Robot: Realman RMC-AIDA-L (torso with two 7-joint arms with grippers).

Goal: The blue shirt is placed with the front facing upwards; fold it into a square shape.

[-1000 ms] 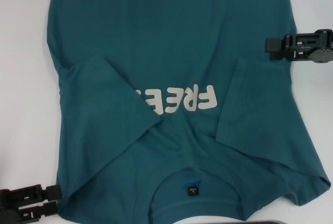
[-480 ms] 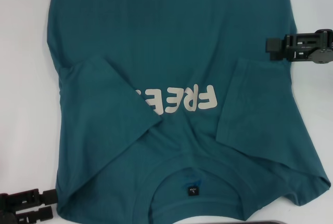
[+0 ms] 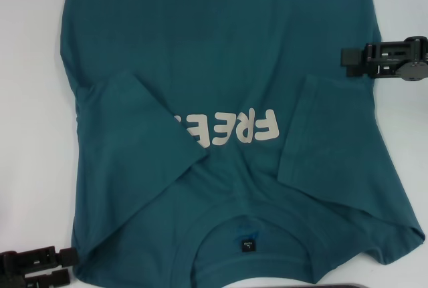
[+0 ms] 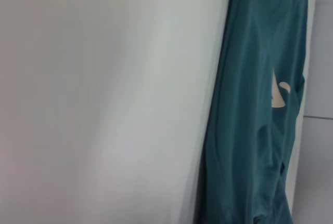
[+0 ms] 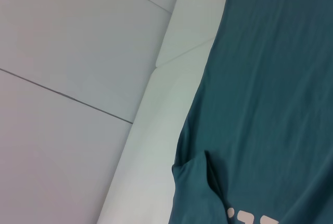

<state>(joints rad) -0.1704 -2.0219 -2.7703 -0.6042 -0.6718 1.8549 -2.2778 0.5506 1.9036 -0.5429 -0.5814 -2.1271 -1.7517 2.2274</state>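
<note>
The blue shirt lies flat on the white table, front up, collar toward me. Its off-white print is partly covered by the left sleeve, which is folded inward. The right sleeve is folded inward too. The black neck label shows inside the collar. My left gripper is open and empty, just off the shirt's near left corner. My right gripper hovers at the shirt's right edge, mid-length. The shirt also shows in the left wrist view and the right wrist view.
White table shows on both sides of the shirt. A dark strip lies at the near edge. The right wrist view shows the table's edge and grey floor tiles beyond it.
My left gripper has slid a little toward me, away from the shirt's near left corner. The right gripper and the shirt have not moved.
</note>
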